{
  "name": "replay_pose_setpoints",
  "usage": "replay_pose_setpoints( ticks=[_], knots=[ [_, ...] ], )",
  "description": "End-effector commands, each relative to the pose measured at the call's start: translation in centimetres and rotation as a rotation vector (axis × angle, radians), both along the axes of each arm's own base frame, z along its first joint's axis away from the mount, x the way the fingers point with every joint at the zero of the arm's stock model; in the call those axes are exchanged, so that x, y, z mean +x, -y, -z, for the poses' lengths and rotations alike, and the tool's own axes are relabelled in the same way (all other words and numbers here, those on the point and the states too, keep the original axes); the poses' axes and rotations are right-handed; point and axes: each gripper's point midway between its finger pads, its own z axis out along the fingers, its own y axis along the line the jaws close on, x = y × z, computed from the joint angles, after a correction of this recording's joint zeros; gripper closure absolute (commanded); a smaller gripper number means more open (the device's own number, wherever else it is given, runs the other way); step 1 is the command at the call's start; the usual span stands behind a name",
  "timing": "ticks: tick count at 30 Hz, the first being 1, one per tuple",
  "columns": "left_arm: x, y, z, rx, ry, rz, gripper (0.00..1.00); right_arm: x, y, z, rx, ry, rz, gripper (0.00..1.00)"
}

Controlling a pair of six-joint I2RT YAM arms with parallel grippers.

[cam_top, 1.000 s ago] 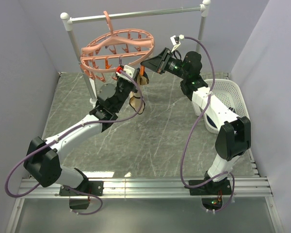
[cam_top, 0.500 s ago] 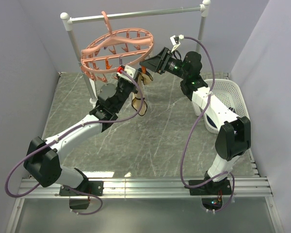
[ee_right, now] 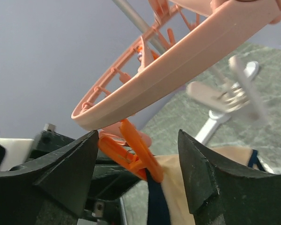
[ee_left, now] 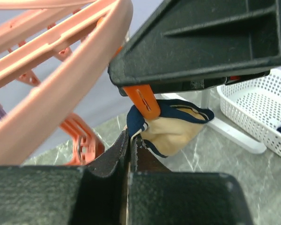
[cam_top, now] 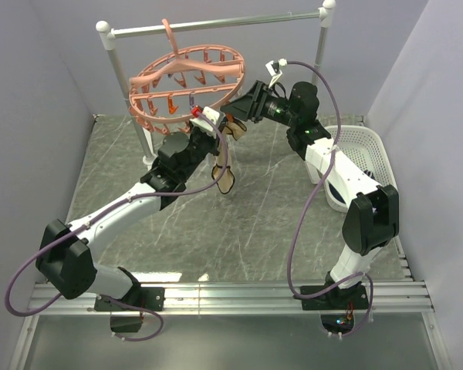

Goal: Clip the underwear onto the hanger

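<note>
the table (cam_top: 262,223) is a grey, marble-patterned slab with pale veins. plain lavender-grey walls (cam_top: 46,92) close it in at the back and on both sides. a metal rail (cam_top: 231,297) runs along the near edge, where both arm bases are bolted. at the back stands a silver-and-white rack (cam_top: 216,23). its bar carries the pink round hanger (ee_right: 178,70) by the hook, tilted, well above the table. a white mesh basket (cam_top: 366,146) sits on the table by the right wall.

the underwear (ee_left: 175,133) hangs in the air under the near right part of the hanger ring, clear of the table. its tan cloth droops below the navy trim. the left gripper (ee_left: 129,143) is closed on that trim, its fingers pressed together with the cloth edge between them. an orange clip (ee_left: 143,101) dangles from the ring and its lower end meets the navy trim. whether it has bitten the cloth cannot be told. the right gripper (ee_right: 136,138) is at the same spot, fingers spread wide apart on either side of the clip.
</note>
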Motion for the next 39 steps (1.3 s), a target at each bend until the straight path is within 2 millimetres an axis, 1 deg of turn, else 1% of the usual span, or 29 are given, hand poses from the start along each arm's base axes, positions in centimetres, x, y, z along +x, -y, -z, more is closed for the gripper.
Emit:
replay_pose_setpoints(
  ticks=[1, 3, 4, 6, 7, 10, 13, 14, 15, 17, 18, 19, 20, 21, 22, 23, 24, 26, 27, 28, 29, 31, 32, 33, 34, 35, 36, 37, 39],
  knots=[
    [-1.5, -0.6, -2.8, -0.040, 0.026, 0.026, 0.93, -1.0, 0.5, -1.6, -0.049, 0.112, -0.022, 0.25],
    [-1.7, -0.7, -2.7, -0.041, 0.016, 0.033, 0.84, -1.3, 0.8, -1.4, -0.075, 0.148, -0.019, 0.24],
    [-2.0, -0.5, -2.6, -0.040, 0.011, 0.048, 0.75, -1.3, 0.9, -0.7, -0.106, 0.165, -0.016, 0.24],
    [-2.5, -0.3, -2.7, -0.040, -0.002, 0.073, 0.66, -1.3, 1.1, -0.3, -0.127, 0.170, -0.011, 0.24],
    [-2.9, 0.0, -2.7, -0.039, -0.005, 0.100, 0.59, -1.2, 1.2, 0.1, -0.141, 0.168, -0.010, 0.24],
    [-3.9, 0.0, -2.2, -0.029, -0.040, 0.132, 0.52, -1.1, 1.8, 0.2, -0.150, 0.173, 0.015, 0.24],
    [-4.9, -0.6, -1.5, -0.012, -0.096, 0.141, 0.51, -0.8, 2.3, 0.2, -0.155, 0.176, 0.032, 0.24],
    [-5.3, -0.8, -1.3, -0.046, -0.135, 0.151, 0.51, -0.6, 2.4, 0.2, -0.158, 0.175, 0.038, 0.24],
    [-6.2, -1.3, -1.7, -0.057, -0.141, 0.158, 0.50, -0.4, 2.7, 0.3, -0.162, 0.174, 0.047, 0.23],
    [-7.4, -1.8, -0.4, -0.045, -0.200, 0.187, 0.47, -0.1, 3.1, 0.5, -0.175, 0.176, 0.061, 0.24],
    [-8.3, -2.5, -1.0, -0.058, -0.193, 0.193, 0.46, -0.1, 3.2, 0.8, -0.180, 0.172, 0.063, 0.24],
    [-8.9, -2.9, 0.1, -0.045, -0.229, 0.198, 0.45, 0.1, 3.6, 0.9, -0.184, 0.175, 0.071, 0.24],
    [-9.1, -3.6, 0.0, -0.055, -0.229, 0.191, 0.44, 0.2, 3.8, 1.0, -0.188, 0.175, 0.075, 0.24],
    [-10.2, -4.2, -0.2, -0.067, -0.242, 0.213, 0.43, 0.4, 4.0, 1.1, -0.194, 0.169, 0.085, 0.24],
    [-10.5, -4.7, 0.9, -0.063, -0.274, 0.213, 0.41, 0.5, 4.3, 1.2, -0.200, 0.175, 0.090, 0.24],
    [-10.8, -5.7, 0.6, -0.090, -0.278, 0.200, 0.40, 0.6, 4.4, 1.3, -0.203, 0.175, 0.094, 0.24],
    [-11.1, -5.9, 0.9, -0.089, -0.294, 0.209, 0.39, 0.7, 4.5, 1.4, -0.208, 0.177, 0.100, 0.24],
    [-11.1, -7.1, 2.0, -0.124, -0.336, 0.186, 0.38, 1.0, 4.9, 1.5, -0.215, 0.180, 0.115, 0.24],
    [-11.7, -7.4, 1.7, -0.141, -0.333, 0.205, 0.38, 1.1, 5.1, 1.5, -0.217, 0.179, 0.123, 0.24],
    [-11.8, -7.7, 2.5, -0.149, -0.352, 0.203, 0.38, 1.3, 5.3, 1.5, -0.219, 0.179, 0.129, 0.24],
    [-11.5, -8.5, 2.5, -0.180, -0.369, 0.180, 0.39, 1.5, 5.6, 1.5, -0.223, 0.180, 0.138, 0.24],
    [-11.6, -8.9, 3.6, -0.213, -0.420, 0.184, 0.39, 1.8, 5.9, 1.8, -0.233, 0.178, 0.149, 0.24],
    [-11.1, -10.0, 3.8, -0.260, -0.448, 0.155, 0.39, 2.0, 6.2, 1.9, -0.236, 0.176, 0.156, 0.24],
    [-11.2, -10.3, 3.2, -0.290, -0.425, 0.163, 0.38, 1.9, 6.2, 1.9, -0.240, 0.173, 0.154, 0.24],
    [-11.0, -11.0, 4.3, -0.311, -0.444, 0.158, 0.38, 1.8, 6.3, 1.9, -0.242, 0.174, 0.152, 0.24],
    [-11.1, -11.3, 4.5, -0.352, -0.461, 0.154, 0.37, 1.8, 6.4, 1.9, -0.243, 0.177, 0.154, 0.24],
    [-11.0, -11.8, 3.4, -0.382, -0.410, 0.154, 0.37, 1.8, 6.6, 1.7, -0.245, 0.179, 0.158, 0.23],
    [-10.6, -12.7, 4.2, -0.401, -0.415, 0.122, 0.37, 1.5, 6.6, 1.5, -0.245, 0.185, 0.158, 0.23],
    [-10.5, -13.5, 3.3, -0.436, -0.363, 0.118, 0.37, 1.3, 6.8, 1.3, -0.253, 0.189, 0.157, 0.23]
  ],
)
